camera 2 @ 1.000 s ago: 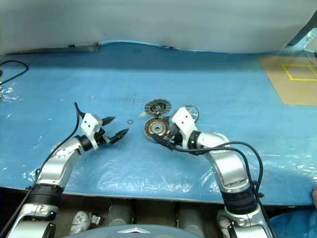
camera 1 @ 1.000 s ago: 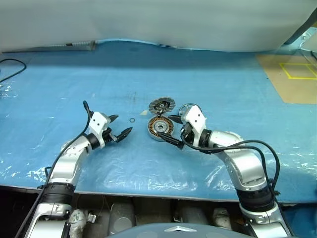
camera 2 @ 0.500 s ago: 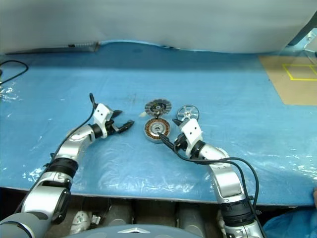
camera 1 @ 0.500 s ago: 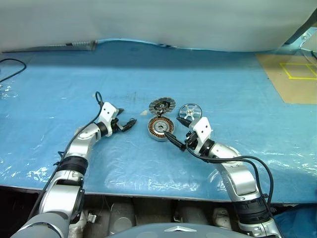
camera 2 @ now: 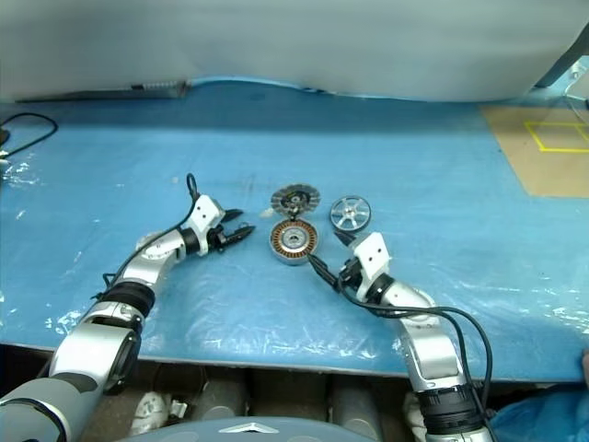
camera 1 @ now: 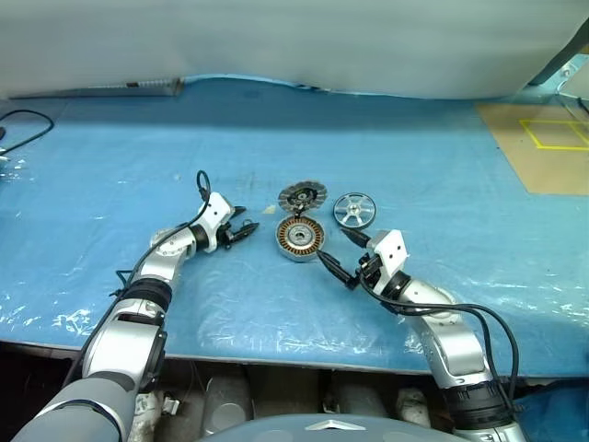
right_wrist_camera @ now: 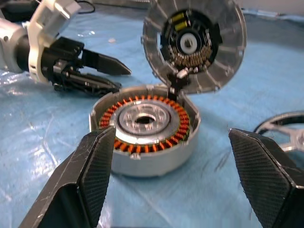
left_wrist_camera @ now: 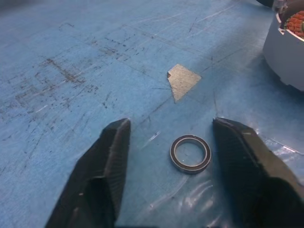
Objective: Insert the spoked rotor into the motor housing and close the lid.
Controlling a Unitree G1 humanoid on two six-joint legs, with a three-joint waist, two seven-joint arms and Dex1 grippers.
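The motor housing [camera 1: 300, 238], a grey cup with copper windings, stands open at mid-table. The lid [camera 1: 302, 194] leans just behind it, finned face and dark centre showing [right_wrist_camera: 194, 45]. The spoked rotor [camera 1: 354, 210] lies flat to the housing's right. My left gripper [camera 1: 241, 230] is low on the housing's left, open. In its wrist view a small dark ring [left_wrist_camera: 190, 153] lies on the sheet between its fingers [left_wrist_camera: 111, 156], untouched. My right gripper [camera 1: 336, 250] is open in front of the housing's right side, pointing at the housing [right_wrist_camera: 145, 126] and holding nothing.
A blue plastic sheet [camera 1: 414, 166] covers the table. A pale scrap [left_wrist_camera: 183, 80] lies near the ring. A black cable [camera 1: 20, 120] curls at the far left. A brown board with yellow tape [camera 1: 543, 138] sits at the back right.
My left gripper moved right toward the housing, and its jaws narrowed around the small ring. My right gripper drew back from the housing, uncovering the rotor.
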